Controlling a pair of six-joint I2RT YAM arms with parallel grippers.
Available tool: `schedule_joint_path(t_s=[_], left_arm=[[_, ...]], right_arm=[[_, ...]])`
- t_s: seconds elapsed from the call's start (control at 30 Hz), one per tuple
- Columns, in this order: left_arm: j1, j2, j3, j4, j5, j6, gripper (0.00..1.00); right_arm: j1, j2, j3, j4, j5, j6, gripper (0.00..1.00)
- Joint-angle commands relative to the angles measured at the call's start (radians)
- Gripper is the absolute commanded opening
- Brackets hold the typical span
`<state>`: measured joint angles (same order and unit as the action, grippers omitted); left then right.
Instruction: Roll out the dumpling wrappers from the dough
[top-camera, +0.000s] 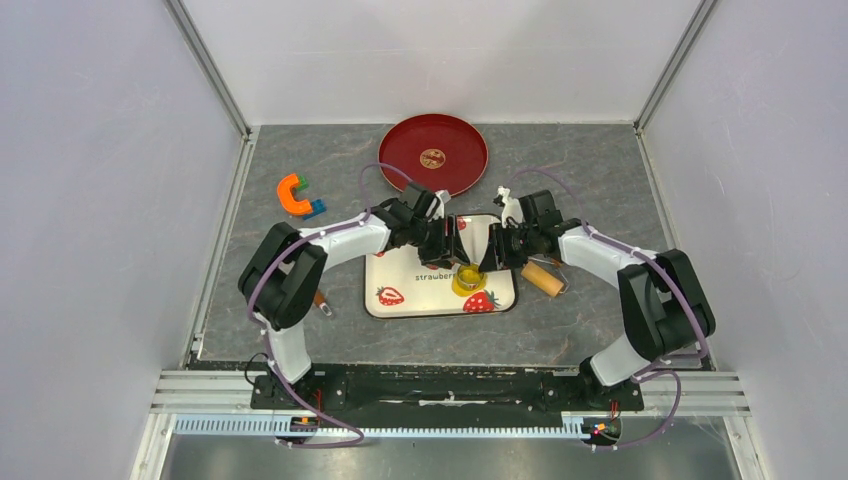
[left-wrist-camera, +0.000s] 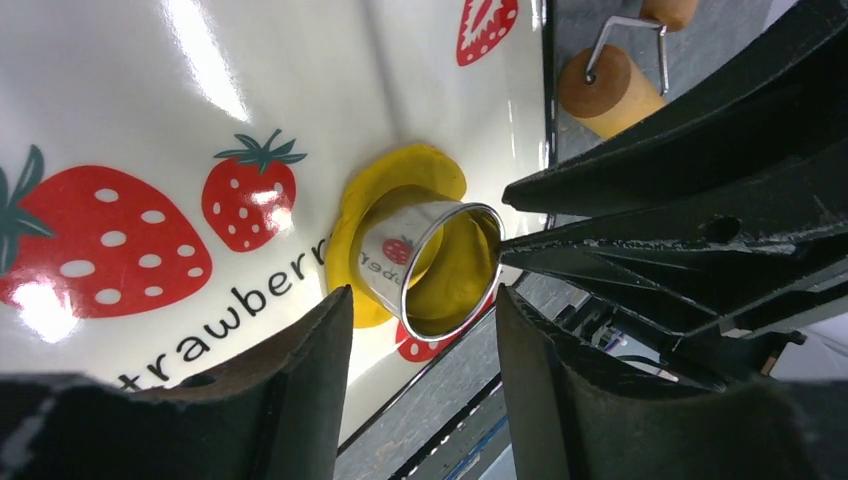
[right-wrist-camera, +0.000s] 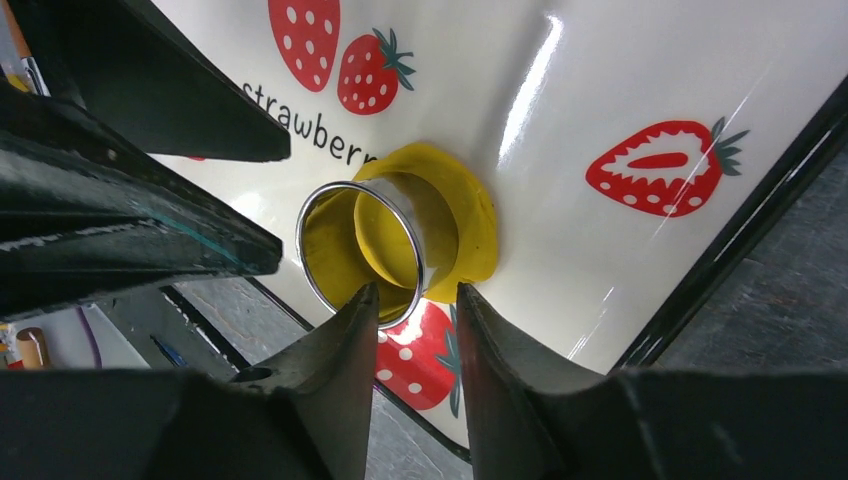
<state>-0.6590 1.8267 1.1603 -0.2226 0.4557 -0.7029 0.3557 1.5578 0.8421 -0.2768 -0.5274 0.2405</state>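
Your left gripper (left-wrist-camera: 422, 295) hangs spread over the ring cutter (left-wrist-camera: 400, 255) on the dough (left-wrist-camera: 400, 170), while your right gripper (right-wrist-camera: 416, 290) straddles its rim, grip unclear.

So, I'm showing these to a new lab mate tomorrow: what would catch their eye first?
The shiny metal ring cutter sitting on the flattened yellow dough, near the front edge of the strawberry-printed mat at mid-table, with the left end effector and right end effector flanking it. Next, the big red plate beyond the mat and the orange horseshoe-shaped piece to its left.
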Motion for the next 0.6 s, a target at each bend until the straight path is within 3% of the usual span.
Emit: schedule_joint_path(t_s=[0.0,0.17,0.43,0.57], left_arm=[[-0.017,0.038,0.048,-0.052,0.010,0.000,0.58],[-0.022,0.048,0.050,-0.083,-0.021,0.026,0.53],[-0.024,0.105,0.076,-0.115,-0.017,0.062,0.29],[-0.025,0.123,0.084,-0.133,-0.022,0.077,0.18]], right_arm=[[-0.004,0.023,0.005,0.033,-0.044,0.014,0.30],[-0.005,0.035,-0.003,0.035,-0.052,0.013,0.26],[-0.004,0.058,-0.024,0.038,-0.054,-0.001,0.05],[-0.004,0.072,-0.038,0.041,-0.053,-0.010,0.03]])
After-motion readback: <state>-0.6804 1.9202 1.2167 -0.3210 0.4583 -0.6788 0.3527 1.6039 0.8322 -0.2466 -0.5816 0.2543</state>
